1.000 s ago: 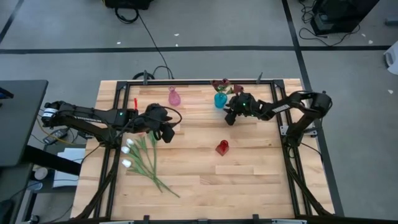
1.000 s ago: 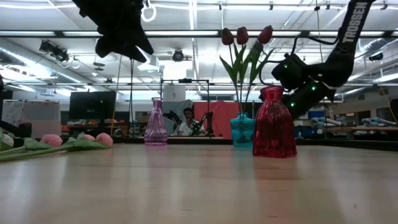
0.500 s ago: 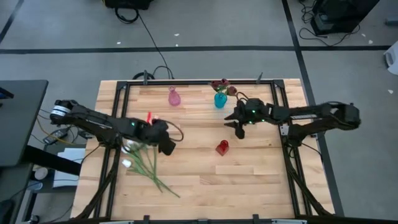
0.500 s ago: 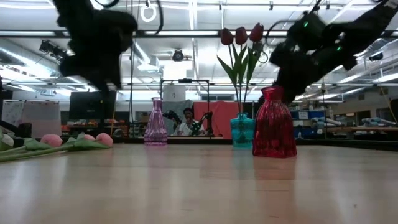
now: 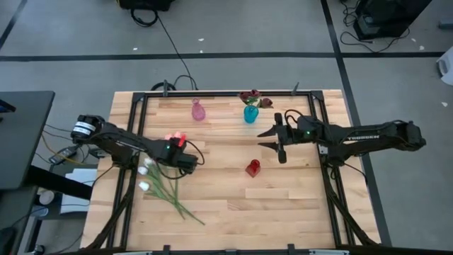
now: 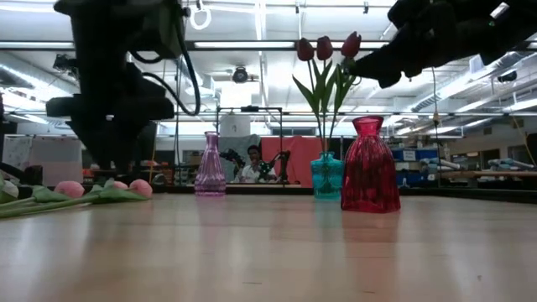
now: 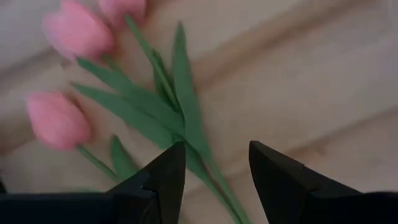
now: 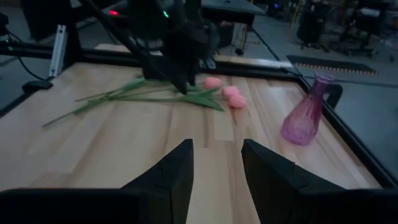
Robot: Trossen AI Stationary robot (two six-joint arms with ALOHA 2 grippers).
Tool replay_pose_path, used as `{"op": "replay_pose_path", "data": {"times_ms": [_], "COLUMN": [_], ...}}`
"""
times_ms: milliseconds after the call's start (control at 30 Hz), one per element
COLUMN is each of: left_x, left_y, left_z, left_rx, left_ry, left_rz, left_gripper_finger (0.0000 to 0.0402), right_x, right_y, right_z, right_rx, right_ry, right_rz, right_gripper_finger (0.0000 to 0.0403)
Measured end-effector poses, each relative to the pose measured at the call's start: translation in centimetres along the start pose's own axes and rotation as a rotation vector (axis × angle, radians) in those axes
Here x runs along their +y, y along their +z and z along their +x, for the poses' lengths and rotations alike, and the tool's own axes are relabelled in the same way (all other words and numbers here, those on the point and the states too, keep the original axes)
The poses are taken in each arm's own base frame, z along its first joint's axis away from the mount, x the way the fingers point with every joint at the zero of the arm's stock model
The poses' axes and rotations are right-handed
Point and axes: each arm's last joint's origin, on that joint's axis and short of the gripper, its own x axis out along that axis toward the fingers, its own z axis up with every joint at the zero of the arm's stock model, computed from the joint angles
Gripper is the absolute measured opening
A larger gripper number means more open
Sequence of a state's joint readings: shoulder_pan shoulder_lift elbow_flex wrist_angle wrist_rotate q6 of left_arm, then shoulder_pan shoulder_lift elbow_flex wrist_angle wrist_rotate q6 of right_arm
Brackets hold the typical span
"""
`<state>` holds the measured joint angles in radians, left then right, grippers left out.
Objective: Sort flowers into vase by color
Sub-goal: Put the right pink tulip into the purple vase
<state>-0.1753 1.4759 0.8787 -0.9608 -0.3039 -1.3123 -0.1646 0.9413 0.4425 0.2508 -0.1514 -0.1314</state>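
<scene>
Several pink tulips [image 5: 175, 135] lie flat on the table's left half, their green stems [image 5: 177, 202] running toward the near edge. Dark red tulips [image 5: 251, 97] stand in the teal vase [image 5: 250, 114]. My left gripper [image 7: 214, 158] is open and low over the pink tulips, with one finger on each side of a green stem [image 7: 186, 118]. My right gripper [image 5: 269, 140] is open, raised between the teal vase and the red vase [image 5: 253, 168], pointing toward the table's left. Its wrist view shows the pink heads [image 8: 225, 91] far off.
A pink glass vase [image 5: 198, 110] stands near the far edge and shows in the low view [image 6: 210, 165]. The red vase [image 6: 369, 165] stands mid-table, in front of the teal vase [image 6: 325, 176]. A dark frame rail [image 5: 134, 106] borders the table. A person sits in the room behind.
My left gripper has come down from high above the table onto the pink tulips' stems. My right gripper has drawn away from the teal vase toward the near side, risen, and turned level toward the table's left as its arm stretched out. The flowers have stayed put.
</scene>
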Motion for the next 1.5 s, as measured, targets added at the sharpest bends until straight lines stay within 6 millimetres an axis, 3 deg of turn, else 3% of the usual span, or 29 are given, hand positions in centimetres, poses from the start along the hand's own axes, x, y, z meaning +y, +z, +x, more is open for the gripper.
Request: {"op": "replay_pose_path", "data": {"times_ms": [533,733,967,1067,1233,1367,1500], "left_x": [2.2,3.6,3.6,3.6,3.6,2.8,0.8], "left_y": [6.1,5.5,5.5,5.4,5.2,5.6,7.3], "left_z": [2.3,4.8,5.3,5.4,6.2,5.6,3.1], "left_rx": [-0.069,0.003,-0.017,0.006,0.072,0.048,-0.071], "left_ry": [0.056,0.046,0.031,0.012,-0.087,-0.125,-0.201], "left_rz": [-0.004,-0.032,-0.037,-0.030,-0.031,0.042,0.136], "left_gripper_finger": [0.0137,0.0136,0.0130,0.0104,0.0025,0.0013,0.0012], "right_x": [0.1,0.4,0.8,1.0,1.3,1.4,1.4], "right_y": [-0.5,-0.7,-0.4,-0.2,-0.1,-0.1,-0.1], "right_z": [1.2,1.5,1.5,1.5,1.6,1.6,1.5], "right_rx": [0.012,0.024,-0.010,-0.025,-0.035,-0.035,-0.035], "right_ry": [0.012,0.049,0.067,0.072,0.087,0.092,0.088], "right_rz": [0.008,0.023,0.013,0.009,0.005,0.004,0.006], "right_gripper_finger": [0.0149,0.0149,0.0149,0.0149,0.0149,0.0149,0.0149]}}
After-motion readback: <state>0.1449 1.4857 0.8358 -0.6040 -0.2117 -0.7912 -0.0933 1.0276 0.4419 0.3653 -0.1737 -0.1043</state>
